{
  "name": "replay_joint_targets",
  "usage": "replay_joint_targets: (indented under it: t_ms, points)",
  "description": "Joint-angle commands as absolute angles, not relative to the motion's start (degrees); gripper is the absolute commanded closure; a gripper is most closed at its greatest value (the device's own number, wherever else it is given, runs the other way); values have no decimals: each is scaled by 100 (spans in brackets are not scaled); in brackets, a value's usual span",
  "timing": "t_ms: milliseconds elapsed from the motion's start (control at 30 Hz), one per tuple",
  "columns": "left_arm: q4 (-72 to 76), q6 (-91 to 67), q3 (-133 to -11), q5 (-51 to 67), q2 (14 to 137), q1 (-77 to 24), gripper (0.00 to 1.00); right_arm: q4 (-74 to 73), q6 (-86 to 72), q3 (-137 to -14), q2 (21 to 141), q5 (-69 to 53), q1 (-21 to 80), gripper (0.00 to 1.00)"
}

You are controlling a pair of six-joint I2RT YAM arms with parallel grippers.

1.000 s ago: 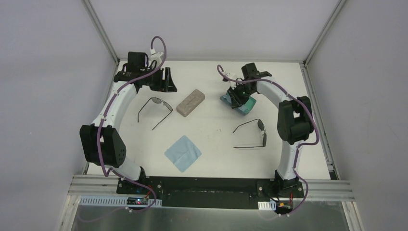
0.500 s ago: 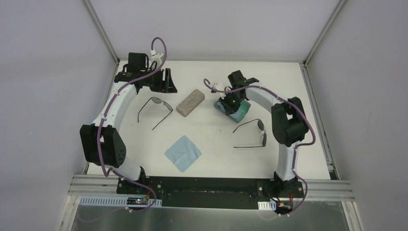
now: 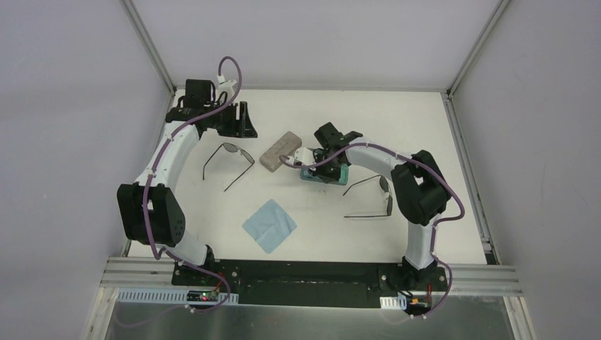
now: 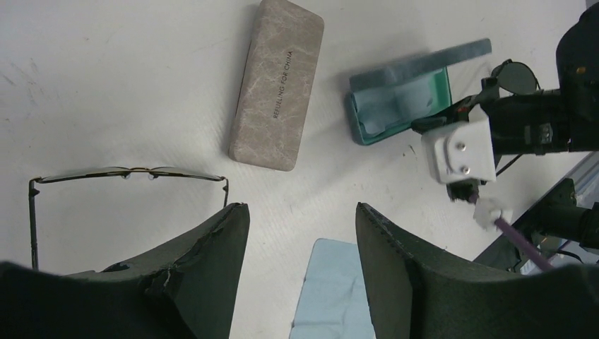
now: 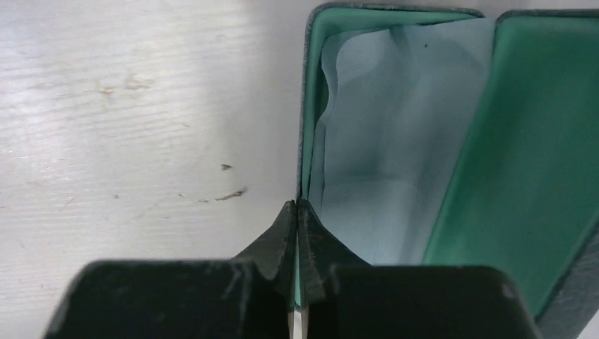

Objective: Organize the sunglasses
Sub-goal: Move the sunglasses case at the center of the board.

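**Overhead and wrist views of the white tabletop (image 3: 319, 212).** The open teal case (image 3: 324, 172) lies near the centre, close to the closed beige case (image 3: 280, 151) but apart from it. A light blue lining cloth (image 5: 381, 141) sits in its tray, and a loose cloth (image 3: 269, 225) lies nearer the arm bases. The sunglasses are unfolded and uncased: one pair (image 3: 230, 149) lies left of the beige case, the other pair (image 3: 383, 186) just right of the teal case. The left tool (image 4: 298, 212) hovers with its jaws partly spread and holds nothing. The right tool (image 5: 297, 212) is pinched fully together on the thin rim of the teal case's tray.

Judged step: positioning the case for loading. To do it well:
- The pinch takes the rim alone and spares the lining cloth.
- The case is kept low with its lid open.
- Its travel stops short of the slender arm of the nearby pair.
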State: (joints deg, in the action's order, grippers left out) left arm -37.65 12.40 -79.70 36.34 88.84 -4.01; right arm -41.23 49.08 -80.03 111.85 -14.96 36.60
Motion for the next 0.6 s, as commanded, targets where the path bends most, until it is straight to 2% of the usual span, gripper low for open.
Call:
replay_joint_targets:
  t_ms: [0,567]
  points:
    - [-3540,1222,-7910,3639,8563,-293,41,-3957,5731,-7718,10822,-1433,3991,100]
    - [-3483,1089,-7714,3712,8350,-35,41,-3836,6324,-8465,11257,-1459,4587,100]
